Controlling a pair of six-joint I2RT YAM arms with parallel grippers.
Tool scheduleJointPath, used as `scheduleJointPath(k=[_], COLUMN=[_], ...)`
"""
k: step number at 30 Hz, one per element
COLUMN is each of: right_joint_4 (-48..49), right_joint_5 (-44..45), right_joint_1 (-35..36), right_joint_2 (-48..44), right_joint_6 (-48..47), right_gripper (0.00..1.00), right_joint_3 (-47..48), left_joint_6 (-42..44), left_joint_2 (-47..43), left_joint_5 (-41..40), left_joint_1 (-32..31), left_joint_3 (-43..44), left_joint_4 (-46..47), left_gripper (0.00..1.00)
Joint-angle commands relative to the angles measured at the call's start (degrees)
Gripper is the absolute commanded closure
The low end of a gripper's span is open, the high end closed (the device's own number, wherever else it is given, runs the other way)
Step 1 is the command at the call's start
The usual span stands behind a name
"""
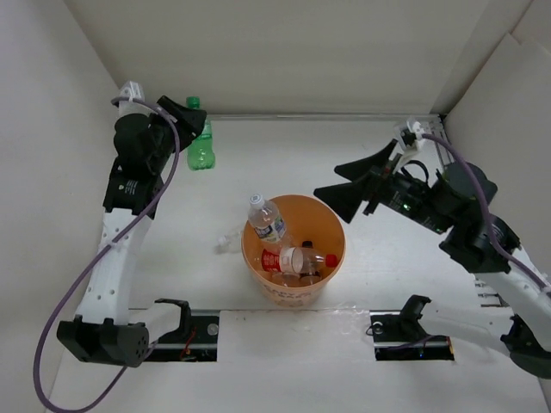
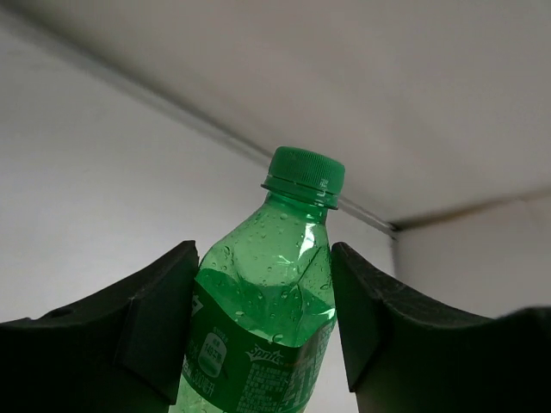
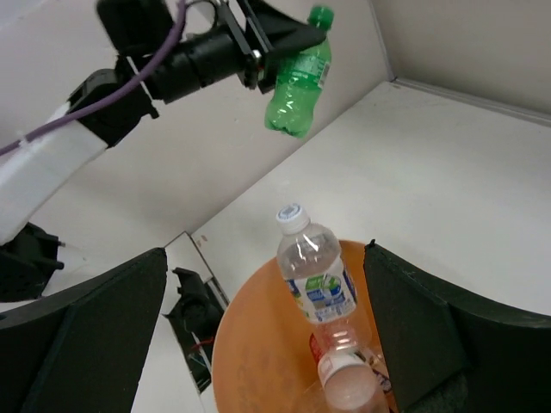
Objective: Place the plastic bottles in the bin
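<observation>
My left gripper (image 1: 188, 125) is shut on the green bottle (image 1: 201, 146) and holds it upright in the air at the back left, near the wall. In the left wrist view the fingers (image 2: 164, 327) press on both sides of the bottle (image 2: 267, 292) below its green cap. The orange bin (image 1: 334, 225) stands at the table's middle. A clear bottle with a white cap (image 1: 265, 219) leans out over its left rim, and a red-capped bottle (image 1: 301, 259) lies inside. My right gripper (image 1: 349, 181) is open and empty, just right of and above the bin (image 3: 250, 344).
A small clear object (image 1: 227, 244) lies on the table just left of the bin. Two black fixtures (image 1: 182, 327) (image 1: 410, 331) sit in slots at the near edge. White walls close in the back and both sides.
</observation>
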Motion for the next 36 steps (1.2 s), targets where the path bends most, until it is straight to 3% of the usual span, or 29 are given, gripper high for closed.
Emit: scheduleJointPath(k=[1, 2, 5, 9, 12, 17, 24, 31, 33, 35, 36], right_joint_4=[5.0, 5.7, 9.3, 18.3, 26.8, 35.4, 40.5, 41.4, 41.4, 41.4, 41.4], right_joint_5=[-4.1, -6.4, -10.9, -17.0, -17.0, -16.3, -10.9, -12.8, -11.4, -11.4, -11.4], right_joint_1=[0.3, 0.3, 0.3, 0.3, 2.0, 5.7, 9.3, 10.9, 10.9, 10.9, 10.9], right_joint_2=[5.8, 7.3, 12.9, 17.2, 20.2, 26.0, 34.0, 40.8, 41.3, 41.3, 40.6], right_joint_6=[-2.2, -2.2, -2.2, 1.9, 3.7, 5.0, 5.0, 4.4, 3.8, 3.1, 3.1], right_gripper=[0.00, 0.00, 0.00, 0.00, 0.00, 0.00, 0.00, 0.00, 0.16, 0.38, 0.77], right_joint_3=[5.9, 6.9, 9.8, 9.2, 7.7, 8.7, 14.6, 21.4, 21.4, 20.9, 19.9], left_joint_6=[5.9, 5.9, 2.7, -5.5, -12.8, -17.0, -18.8, -19.4, -19.4, -18.7, -18.7], left_joint_2=[-2.0, -2.8, -4.4, -7.6, -9.3, -9.4, -11.0, -11.6, -12.2, -12.2, -12.2], left_joint_5=[16.7, 24.6, 38.1, 47.1, 50.0, 50.9, 50.9, 50.9, 50.9, 50.9, 50.4], left_joint_1=[-1.4, -1.4, -1.4, -1.4, -1.4, -1.4, -1.4, -1.4, -1.4, -1.4, -1.4], left_joint_3=[5.3, 6.2, 8.1, 6.3, 4.7, 3.9, 1.3, 0.7, 0.0, 0.0, 0.0], left_joint_4=[5.7, 7.7, 16.0, 28.2, 36.0, 39.4, 40.5, 40.5, 40.5, 40.5, 38.9], left_gripper=[1.00, 1.00, 1.00, 1.00, 1.00, 1.00, 1.00, 1.00, 1.00, 1.00, 1.00])
